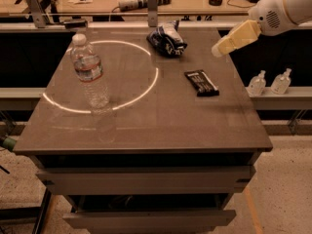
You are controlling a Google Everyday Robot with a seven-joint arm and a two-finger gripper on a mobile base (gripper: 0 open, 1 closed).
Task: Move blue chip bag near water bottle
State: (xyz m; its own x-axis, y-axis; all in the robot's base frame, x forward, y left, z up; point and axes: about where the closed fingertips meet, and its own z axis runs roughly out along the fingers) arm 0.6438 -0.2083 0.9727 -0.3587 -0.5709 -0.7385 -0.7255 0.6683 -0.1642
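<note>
The gripper [218, 49] is held above the desk's [146, 126] right edge, touching nothing; clenched or released cannot be told. The blue chip bag [167, 38] lies rear-centre, apart from the water bottle [90, 72].

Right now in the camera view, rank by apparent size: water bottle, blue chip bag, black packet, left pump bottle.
1. water bottle.
2. blue chip bag.
3. black packet.
4. left pump bottle, though it sits beyond the table.
The gripper hangs right of the bag.
</note>
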